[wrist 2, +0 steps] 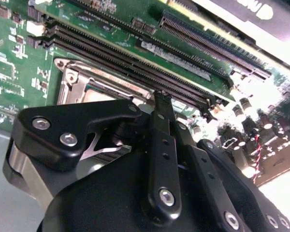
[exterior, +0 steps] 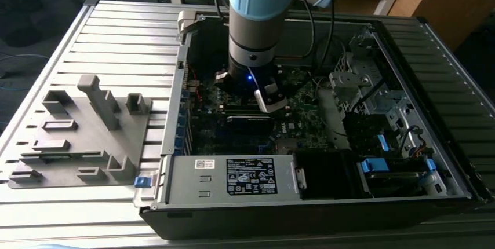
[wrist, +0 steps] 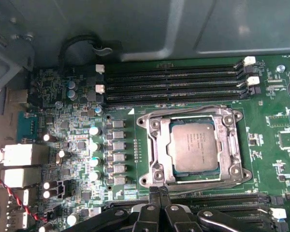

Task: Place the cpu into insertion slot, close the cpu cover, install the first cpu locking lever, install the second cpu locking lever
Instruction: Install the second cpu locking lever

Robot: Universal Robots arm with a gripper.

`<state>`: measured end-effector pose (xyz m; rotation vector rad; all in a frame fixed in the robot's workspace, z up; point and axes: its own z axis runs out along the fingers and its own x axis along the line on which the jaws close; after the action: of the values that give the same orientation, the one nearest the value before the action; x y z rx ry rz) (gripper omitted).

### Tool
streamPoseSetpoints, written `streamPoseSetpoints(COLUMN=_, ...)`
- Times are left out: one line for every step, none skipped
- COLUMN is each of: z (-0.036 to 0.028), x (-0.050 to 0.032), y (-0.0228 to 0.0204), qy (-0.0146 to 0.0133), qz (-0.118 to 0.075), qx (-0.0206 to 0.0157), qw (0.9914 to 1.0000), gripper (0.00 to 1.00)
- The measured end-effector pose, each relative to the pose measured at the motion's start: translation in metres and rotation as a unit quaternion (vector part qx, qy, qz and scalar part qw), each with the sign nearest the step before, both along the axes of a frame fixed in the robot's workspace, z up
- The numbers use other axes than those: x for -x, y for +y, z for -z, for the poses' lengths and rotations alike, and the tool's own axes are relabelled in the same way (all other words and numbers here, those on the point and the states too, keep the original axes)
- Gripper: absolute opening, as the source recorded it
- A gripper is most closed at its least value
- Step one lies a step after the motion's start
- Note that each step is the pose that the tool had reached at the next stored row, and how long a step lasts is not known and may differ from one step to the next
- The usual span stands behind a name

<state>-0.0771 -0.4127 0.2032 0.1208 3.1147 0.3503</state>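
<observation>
In the exterior view the arm reaches straight down into an open computer case [exterior: 433, 145] lying on the slatted desk [exterior: 116, 46], its pincer [exterior: 251, 101] low over the green motherboard [exterior: 305, 121]; a grey fixture block [exterior: 81, 139] sits on the desk at the exterior view's left, well apart from the work. In the second wrist view the black fingers [wrist 2: 162, 140] stand pressed together with nothing between them — their tips just beside the long memory slots [wrist 2: 135, 63], with the silver edge of the insertion slot [wrist 2: 75, 84] near them. In the first wrist view the cpu [wrist: 194, 147] lies flat and square in the insertion slot [wrist: 150, 159], and the cpu cover [wrist: 225, 145] appears to be down around it, its opening framing the chip's metal top. The pincer's closed tips sit at the socket's near edge. So I judge the chip placed and the cover likely closed — whether either locking lever is latched I cannot tell.
</observation>
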Motion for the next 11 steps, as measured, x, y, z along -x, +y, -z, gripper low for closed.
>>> streamPoseSetpoints(z=0.0001, x=0.0000, y=-0.0004, qy=0.0000, qz=0.000, qx=-0.0038, qw=0.99999, gripper=0.11)
streamPoseSetpoints(z=0.0003, x=0.0000, y=-0.0008, qy=0.0000, qz=0.000, qx=-0.0060, qw=0.99998, gripper=0.11)
streamPoseSetpoints(z=0.0005, x=0.0000, y=-0.0012, qy=0.0000, qz=0.000, qx=-0.0077, qw=0.99997, gripper=0.11)
streamPoseSetpoints(z=0.0008, x=0.0001, y=-0.0017, qy=0.0000, qz=0.000, qx=-0.0090, qw=0.99996, gripper=0.11)
streamPoseSetpoints(z=0.0012, x=0.0001, y=-0.0023, qy=0.0000, qz=0.000, qx=-0.0102, qw=0.99995, gripper=0.11)
streamPoseSetpoints(z=0.0016, x=0.0002, y=-0.0029, qy=0.0000, qz=0.000, qx=-0.0114, qw=0.99994, gripper=0.11)
streamPoseSetpoints(z=0.0021, x=0.0002, y=-0.0034, qy=0.0000, qz=0.000, qx=-0.0124, qw=0.99992, gripper=0.11)
streamPoseSetpoints(z=0.0026, x=0.0002, y=-0.0041, qy=0.0000, qz=0.000, qx=-0.0135, qw=0.99991, gripper=0.11)
streamPoseSetpoints(z=0.0032, x=0.0002, y=-0.0048, qy=0.0000, qz=0.000, qx=-0.0147, qw=0.99989, gripper=0.11)
streamPoseSetpoints(z=0.0037, x=0.0003, y=-0.0054, qy=0.0000, qz=0.000, qx=-0.0160, qw=0.99987, gripper=0.11)
streamPoseSetpoints(z=0.0043, x=0.0004, y=-0.0060, qy=0.0000, qz=0.000, qx=-0.0174, qw=0.99985, gripper=0.11)
